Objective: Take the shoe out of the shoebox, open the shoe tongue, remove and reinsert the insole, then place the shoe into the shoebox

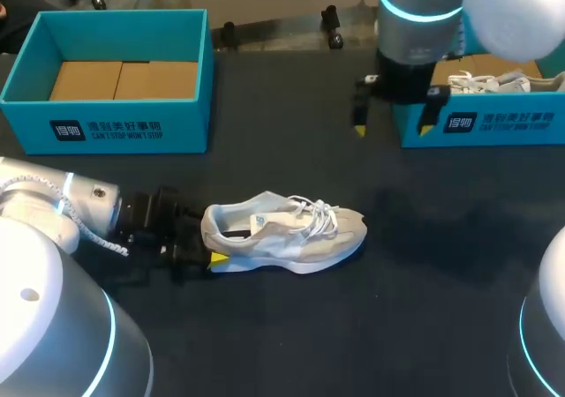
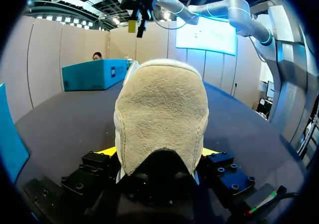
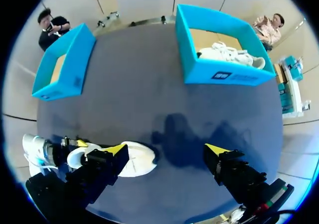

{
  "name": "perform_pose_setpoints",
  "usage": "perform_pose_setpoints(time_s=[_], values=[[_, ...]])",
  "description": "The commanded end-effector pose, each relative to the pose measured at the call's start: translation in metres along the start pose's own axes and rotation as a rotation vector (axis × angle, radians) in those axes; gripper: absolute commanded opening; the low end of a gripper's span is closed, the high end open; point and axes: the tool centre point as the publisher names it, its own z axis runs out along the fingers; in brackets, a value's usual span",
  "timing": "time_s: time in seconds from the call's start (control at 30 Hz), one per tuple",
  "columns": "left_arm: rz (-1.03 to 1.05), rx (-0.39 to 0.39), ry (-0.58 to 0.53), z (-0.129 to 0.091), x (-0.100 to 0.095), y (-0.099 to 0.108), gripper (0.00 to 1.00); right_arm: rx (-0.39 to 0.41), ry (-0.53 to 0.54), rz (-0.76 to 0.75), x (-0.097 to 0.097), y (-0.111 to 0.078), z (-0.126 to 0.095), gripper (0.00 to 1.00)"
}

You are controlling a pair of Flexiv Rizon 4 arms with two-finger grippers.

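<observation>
Head view: pale suede sneaker (image 1: 291, 234), heel clamped in left gripper (image 1: 210, 243) near black table (image 1: 424, 309) left edge, likely for steadying; right gripper (image 1: 393, 131) splayed wide.

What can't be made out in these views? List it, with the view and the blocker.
Insole: head view, the shoe opening is small and dark; left wrist view, the heel blocks it.
Left pincer tips: left wrist view, mostly behind the heel.
Second shoe in the right shoebox: head view, partly behind the right arm.
Shoe's middle: right wrist view, covered by the right pincer's finger.
</observation>
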Motion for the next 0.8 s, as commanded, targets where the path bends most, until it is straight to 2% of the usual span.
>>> perform_pose_setpoints(time_s=[0.03, 0.27, 0.57, 0.8], values=[[-0.001, -0.004, 0.0, 0.001, -0.005, 0.004, 0.0, 0.0, -0.018, 0.022, 0.021, -0.013, -0.002, 1.0], [-0.001, -0.004, 0.0, 0.001, -0.005, 0.004, 0.0, 0.049, -0.014, 0.071, 0.044, -0.04, -0.004, 1.0], [-0.001, -0.004, 0.0, 0.001, -0.005, 0.004, 0.0, 0.047, 0.004, 0.18, 0.072, -0.077, -0.01, 1.0], [-0.001, -0.004, 0.0, 0.001, -0.005, 0.004, 0.0, 0.092, 0.035, 0.192, 0.096, -0.097, -0.005, 1.0]])
